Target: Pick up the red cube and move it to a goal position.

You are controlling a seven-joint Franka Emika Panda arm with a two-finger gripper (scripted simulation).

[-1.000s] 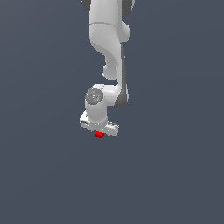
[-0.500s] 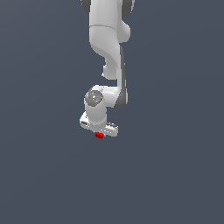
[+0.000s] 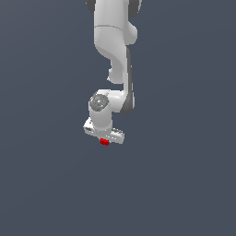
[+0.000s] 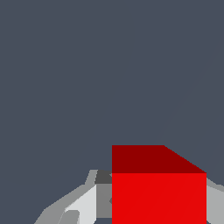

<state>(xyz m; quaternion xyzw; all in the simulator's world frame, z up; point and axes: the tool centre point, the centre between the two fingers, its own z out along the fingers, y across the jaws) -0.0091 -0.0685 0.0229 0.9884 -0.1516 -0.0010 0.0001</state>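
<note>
Red cube held in the arm's jaws.
From the exterior view, the white arm (image 3: 113, 69) reaches down, and the red cube (image 3: 104, 142) sits right under the gripper (image 3: 104, 138). At the wrist, the cube (image 4: 158, 192) fills the gap, jaws closed against its sides.

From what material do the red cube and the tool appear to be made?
The red cube looks like plain matte plastic or painted block: flat uniform red faces, no gloss, grain or texture. As this is a render, its true material stays open. The tool looks like smooth white and grey plastic or painted metal: soft shading, no seams visible. It seems shut on the cube.
</note>
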